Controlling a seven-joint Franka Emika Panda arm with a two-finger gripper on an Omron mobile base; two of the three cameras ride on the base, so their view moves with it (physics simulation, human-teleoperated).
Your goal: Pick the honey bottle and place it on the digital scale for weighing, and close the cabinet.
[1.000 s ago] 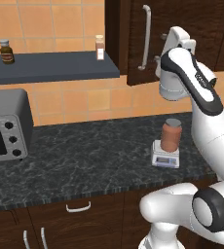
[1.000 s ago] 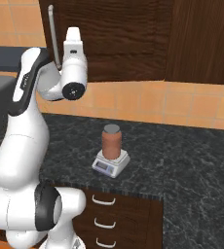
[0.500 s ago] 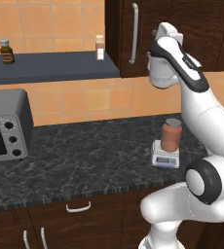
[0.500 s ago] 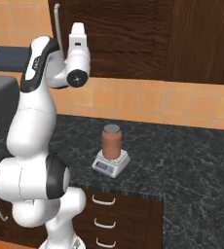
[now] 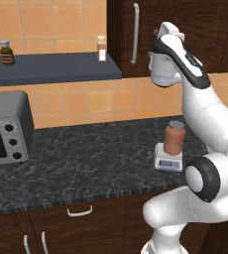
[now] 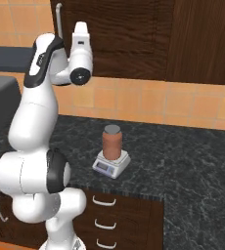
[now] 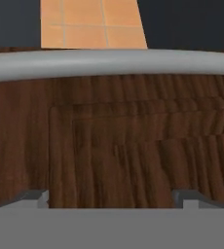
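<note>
The honey bottle (image 5: pixel 174 138) (image 6: pixel 111 143), a reddish-brown jar with a grey lid, stands upright on the digital scale (image 5: pixel 168 161) (image 6: pixel 111 165) on the dark counter. My gripper (image 7: pixel 111 198) is raised far above it, open and holding nothing, facing the dark wooden cabinet door (image 7: pixel 114 146) at close range. In the hand view the door's silver bar handle (image 7: pixel 109 65) runs across just beyond the fingertips. From the base views the handle (image 5: pixel 135 33) (image 6: pixel 58 19) sits left of my hand (image 5: pixel 166 49), and the door looks flush with the cabinet front.
A grey toaster oven (image 5: pixel 4 129) stands at the counter's left end. A dark shelf (image 5: pixel 51 67) on the tiled wall carries a small brown bottle (image 5: pixel 6 52) and a white-capped bottle (image 5: pixel 101 48). Drawers with curved handles (image 5: pixel 80 212) lie below the counter.
The cabinet door has swung toward shut, its handle shifting left in the left base view. My hand followed it toward the cabinet. Bottle and scale have not moved.
</note>
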